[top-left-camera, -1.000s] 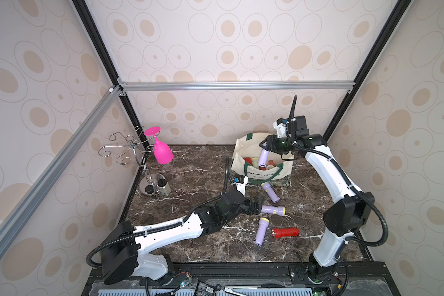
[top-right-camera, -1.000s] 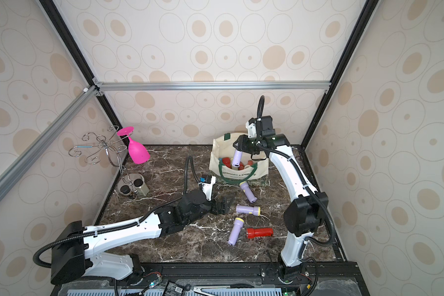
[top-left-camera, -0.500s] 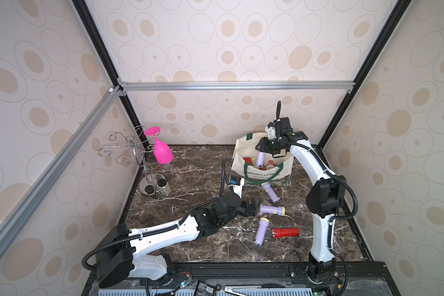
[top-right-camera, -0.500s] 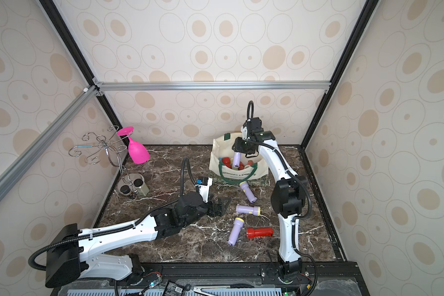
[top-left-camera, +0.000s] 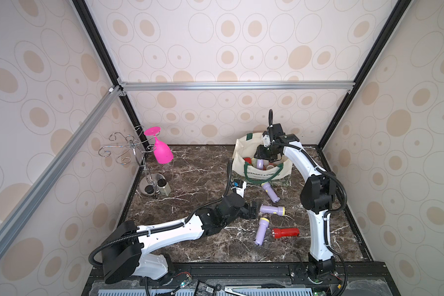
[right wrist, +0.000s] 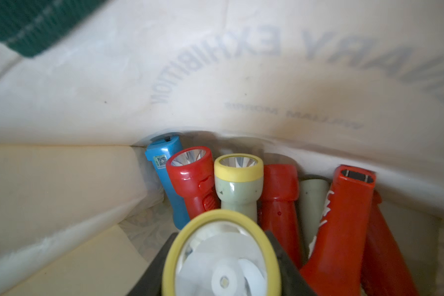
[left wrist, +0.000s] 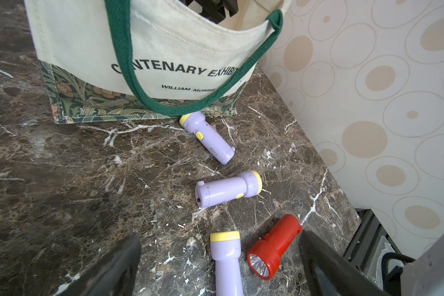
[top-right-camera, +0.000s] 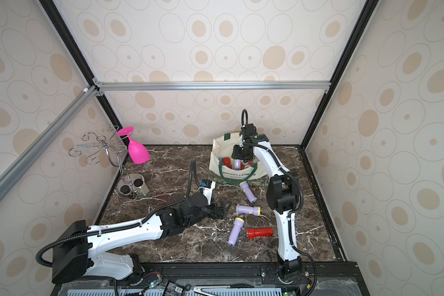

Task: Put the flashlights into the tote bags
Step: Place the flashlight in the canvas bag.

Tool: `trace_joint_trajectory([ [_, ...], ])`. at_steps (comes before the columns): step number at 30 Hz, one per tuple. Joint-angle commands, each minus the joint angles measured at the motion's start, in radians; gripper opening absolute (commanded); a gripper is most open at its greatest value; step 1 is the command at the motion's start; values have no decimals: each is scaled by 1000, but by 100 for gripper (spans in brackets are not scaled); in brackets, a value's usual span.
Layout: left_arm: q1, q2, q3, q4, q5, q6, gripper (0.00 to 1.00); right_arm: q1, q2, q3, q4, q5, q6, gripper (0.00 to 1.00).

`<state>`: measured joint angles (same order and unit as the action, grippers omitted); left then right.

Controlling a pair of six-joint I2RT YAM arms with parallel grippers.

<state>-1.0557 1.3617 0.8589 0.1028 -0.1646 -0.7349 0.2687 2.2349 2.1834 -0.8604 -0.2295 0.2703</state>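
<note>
A: Farthest left, a pink goblet (top-left-camera: 161,151) hangs on its wire rack (top-left-camera: 128,146). Then the left pincer (top-left-camera: 255,209)?

B: Spread wide and empty, low over the table (top-left-camera: 190,179), facing the nearest lilac flashlight (top-left-camera: 272,210). It looks lined up to grab it. A second lilac flashlight (top-left-camera: 270,191), a third lilac flashlight (top-left-camera: 261,230) and a red flashlight (top-left-camera: 285,232) lie loose nearby.

A: And the right pincer (top-left-camera: 263,155)?

B: Down inside the tote bag (top-left-camera: 260,175), clamped on the held lilac flashlight (top-left-camera: 259,164) near its head. The body hangs down, probably to drop among those standing inside.
</note>
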Motion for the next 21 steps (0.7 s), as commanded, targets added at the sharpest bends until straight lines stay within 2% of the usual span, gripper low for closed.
trace_joint_trajectory([
  [1,3,15,3,-19,2,18,99,2,-29,69,-38,44,-40,57],
  [6,-4,24,3,-33,0,28,100,-4,-51,176,-90,55,-65,72],
  [10,-9,31,-1,-32,2,29,100,-3,-105,223,-115,61,-72,75],
  [21,-75,166,37,-66,40,55,96,-2,-387,57,-104,37,-54,81],
])
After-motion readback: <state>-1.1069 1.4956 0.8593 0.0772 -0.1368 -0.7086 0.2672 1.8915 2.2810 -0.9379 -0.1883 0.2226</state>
